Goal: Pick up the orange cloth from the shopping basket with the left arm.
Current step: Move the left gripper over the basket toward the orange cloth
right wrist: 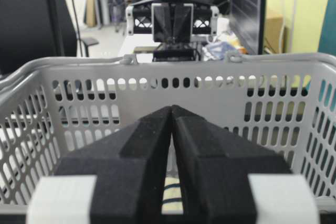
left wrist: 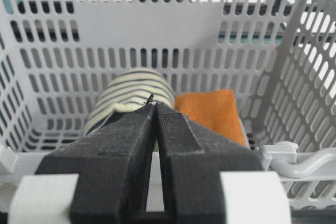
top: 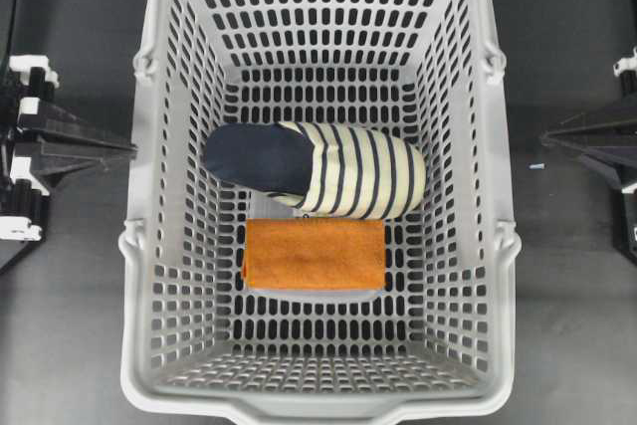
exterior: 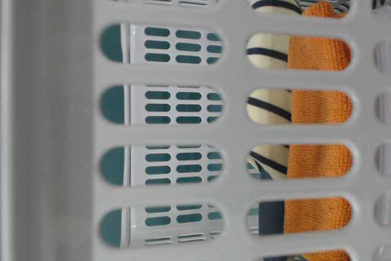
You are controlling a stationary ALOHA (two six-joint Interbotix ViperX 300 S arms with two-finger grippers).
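The orange cloth (top: 315, 254) lies flat and folded on the slotted floor of the shopping basket (top: 149, 246), its long edge touching the side of the navy-and-cream striped slipper (top: 328, 174). Seen from the left claw (left wrist: 152, 109), the cloth (left wrist: 210, 114) sits ahead, below and a little to the claw's right, past the basket's near wall; the slipper (left wrist: 131, 95) lies straight ahead of the claw tips and to the left of the cloth. That layout matters: a straight reach would land on the slipper, so the claw will likely need to shift right before it drops.

The left claw is clenched, its two black fingers pressed together with nothing between them, and it sits outside the basket, just short of the rim (left wrist: 294, 156). It will have to spread its fingers and clear that rim before it can descend. Because the cloth is thin and lies flat, a pinch from above onto its top fold seems the likely way in; the far long edge is crowded by the slipper, so the free edge away from the slipper looks the safer place to bite.

The right claw (right wrist: 172, 111) is likewise clenched and empty, parked outside the opposite wall and facing the left arm (right wrist: 173, 17) across the basket. It is not needed for this step. The basket stands on a dark table (top: 70, 325), filling most of the space between the two arms. The pickup has not yet begun.
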